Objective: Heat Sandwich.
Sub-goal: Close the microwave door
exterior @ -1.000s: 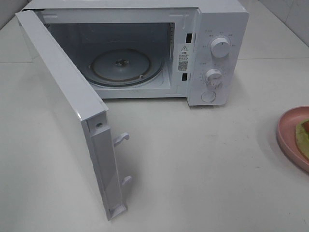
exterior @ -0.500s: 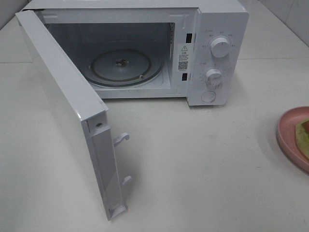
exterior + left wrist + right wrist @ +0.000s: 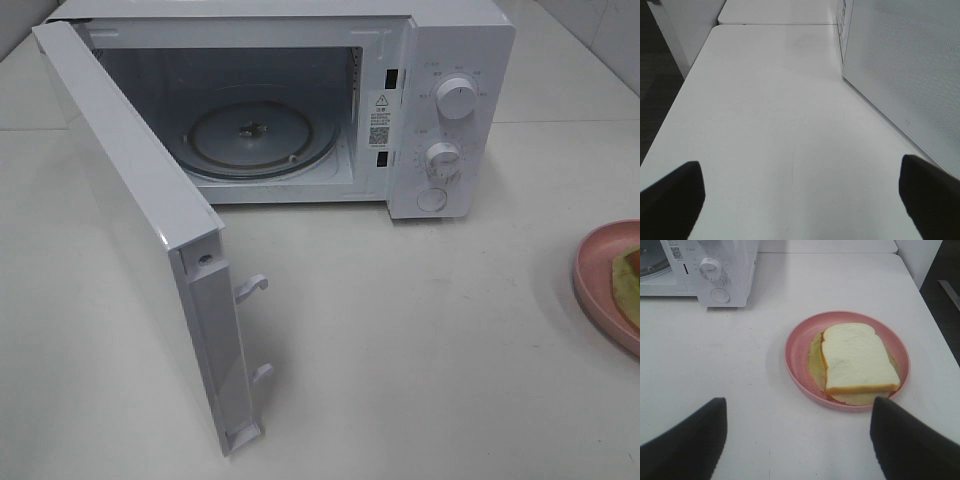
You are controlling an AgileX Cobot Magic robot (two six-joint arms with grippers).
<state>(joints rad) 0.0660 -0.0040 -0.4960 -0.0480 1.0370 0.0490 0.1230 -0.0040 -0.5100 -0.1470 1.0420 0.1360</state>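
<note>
The sandwich [image 3: 856, 359], white bread over green lettuce, lies on a round pink plate [image 3: 799, 352]; only a sliver of the sandwich [image 3: 630, 270] and the plate [image 3: 598, 275] shows at the right edge of the high view. My right gripper [image 3: 797, 440] hovers short of the plate, open and holding nothing. The white microwave [image 3: 455, 120] stands at the back with its door [image 3: 140, 215] swung wide and a bare glass turntable [image 3: 252, 135] inside. My left gripper [image 3: 800, 195] is open over bare table beside the door [image 3: 910, 75]; neither gripper appears in the high view.
Two knobs and a round button [image 3: 432, 200] sit on the microwave's panel. The open door juts far toward the table's front at the left. The table edge [image 3: 935, 320] runs close past the plate, and another edge [image 3: 675, 105] lies beside the left gripper.
</note>
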